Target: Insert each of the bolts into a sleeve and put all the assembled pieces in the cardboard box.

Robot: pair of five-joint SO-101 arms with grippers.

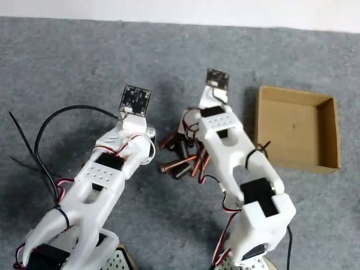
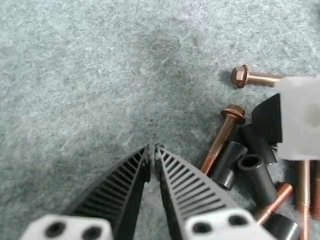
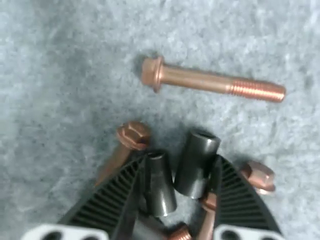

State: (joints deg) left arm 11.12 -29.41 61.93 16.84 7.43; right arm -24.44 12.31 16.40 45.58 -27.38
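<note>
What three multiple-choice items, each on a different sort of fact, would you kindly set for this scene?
1. Where does the open brown cardboard box stand?
A. Between the two arms.
B. On the grey carpet, beside the right arm.
C. Beside the left arm.

2. What colour are the short tubular sleeves?
A. White.
B. Copper.
C. Black.

3. How is the left gripper?
A. Shut and empty.
B. Open wide around a sleeve.
C. Shut on a sleeve.

Answers:
1 B, as the high view shows the box at that arm's outer side.
2 C, as both wrist views show them black.
3 A, as its jaws nearly meet over bare carpet.
</note>
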